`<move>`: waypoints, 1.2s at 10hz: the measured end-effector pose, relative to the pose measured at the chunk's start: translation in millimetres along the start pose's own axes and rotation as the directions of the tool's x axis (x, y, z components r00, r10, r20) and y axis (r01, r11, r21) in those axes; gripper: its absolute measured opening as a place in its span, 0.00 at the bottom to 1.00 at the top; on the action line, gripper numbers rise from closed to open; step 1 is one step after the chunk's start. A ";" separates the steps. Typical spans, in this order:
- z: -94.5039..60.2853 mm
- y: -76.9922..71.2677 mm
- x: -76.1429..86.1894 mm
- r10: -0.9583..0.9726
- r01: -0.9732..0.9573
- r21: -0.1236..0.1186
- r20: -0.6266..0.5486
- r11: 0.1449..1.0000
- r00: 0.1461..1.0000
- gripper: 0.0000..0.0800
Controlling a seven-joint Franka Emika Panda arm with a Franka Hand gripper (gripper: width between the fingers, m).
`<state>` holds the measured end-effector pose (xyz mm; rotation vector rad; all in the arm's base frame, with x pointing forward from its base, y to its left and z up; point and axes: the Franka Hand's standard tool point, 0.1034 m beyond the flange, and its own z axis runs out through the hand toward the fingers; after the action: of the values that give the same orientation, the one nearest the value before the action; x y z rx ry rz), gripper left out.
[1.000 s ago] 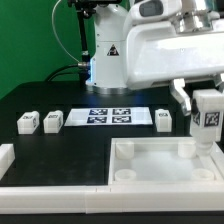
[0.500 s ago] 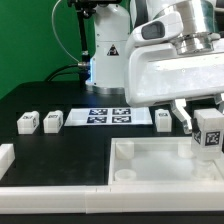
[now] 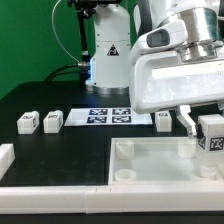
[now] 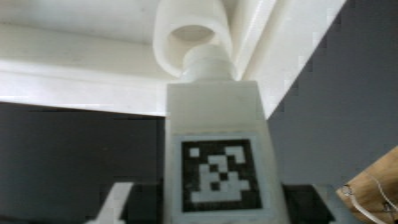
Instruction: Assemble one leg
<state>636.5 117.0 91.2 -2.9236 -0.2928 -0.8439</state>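
The gripper (image 3: 205, 120) grips one leg (image 3: 213, 138) upright at the exterior view's right, its tip over the near right corner socket (image 4: 192, 40) of the white tray (image 3: 150, 172). Whether they touch is unclear.

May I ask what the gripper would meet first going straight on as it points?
Likely the round corner socket of the large white square tray, via the small white tagged leg it holds; depth unclear.
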 end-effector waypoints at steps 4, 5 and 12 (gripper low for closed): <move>-0.9 -0.8 -1.5 -0.005 0.005 0.000 0.000 1.000 1.000 0.37; -1.6 0.4 -2.6 -0.010 0.010 -0.002 -0.009 1.000 1.000 0.37; 4.7 4.9 -15.0 -0.020 0.020 -0.005 0.004 1.000 1.000 0.37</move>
<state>627.5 110.5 79.1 -2.9324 -0.3219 -0.8426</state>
